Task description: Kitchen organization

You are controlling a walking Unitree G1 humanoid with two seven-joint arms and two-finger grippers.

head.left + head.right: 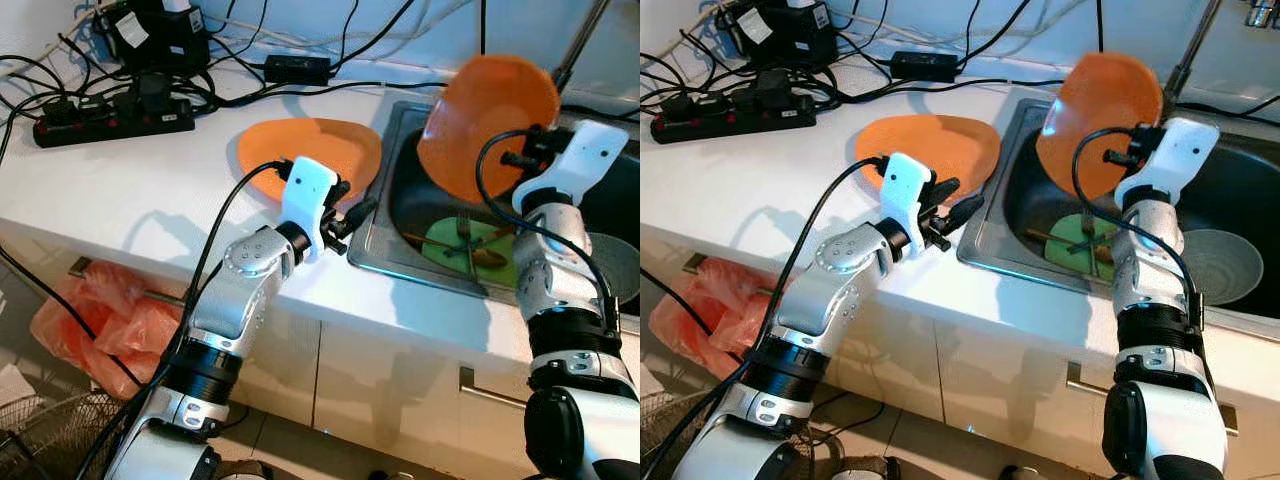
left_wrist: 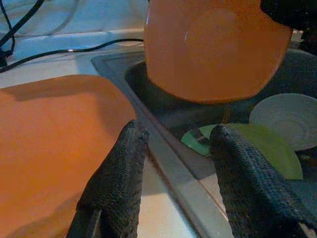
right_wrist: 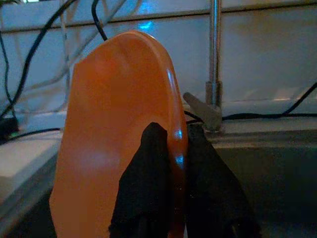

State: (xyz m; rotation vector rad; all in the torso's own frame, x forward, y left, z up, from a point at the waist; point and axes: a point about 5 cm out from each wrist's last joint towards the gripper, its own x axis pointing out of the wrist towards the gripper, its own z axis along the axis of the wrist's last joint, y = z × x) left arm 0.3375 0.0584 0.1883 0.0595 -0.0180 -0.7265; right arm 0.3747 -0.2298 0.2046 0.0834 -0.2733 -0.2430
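Over the sink [image 1: 385, 245], the right gripper [image 3: 171, 163] pinches the rim of an orange plate [image 1: 487, 125], one black finger on each face, clamped tight. Plate is held up on edge, nearly vertical, tilted a bit back toward the wall; its long axis runs roughly up-down and its broad face looks toward the robot's left and the counter. In the right wrist view the plate's edge rises straight up from btwn the fingers, w/ the tap's metal stem [image 3: 213, 64] just behind it.

Below the held plate, in the sink basin, lies a green plate [image 1: 470, 250] w/ cutlery [image 1: 468, 245] across it; a fork and a spoon-like piece can be made out. A pale grey dish [image 1: 1215, 265] sits further toward the robot's right in the basin.

Left gripper [image 2: 173, 163] hovers at the counter's edge beside the sink rim, fingers spread apart, holding nothing. One finger sits over a second orange plate [image 1: 310, 155] that lies flat on the white counter [image 1: 120, 190], just beside the sink; the other finger is over the rim of the sink.

Farther back on the counter: a black power strip [image 1: 110, 120] w/ plugs, an adapter [image 1: 295, 68] and tangled black cables [image 1: 240, 40] along the wall. At the robot's left, an orange-pink plastic bag [image 1: 90, 320] hanging from a cabinet handle and, on the floor, a wire basket [image 1: 45, 435].
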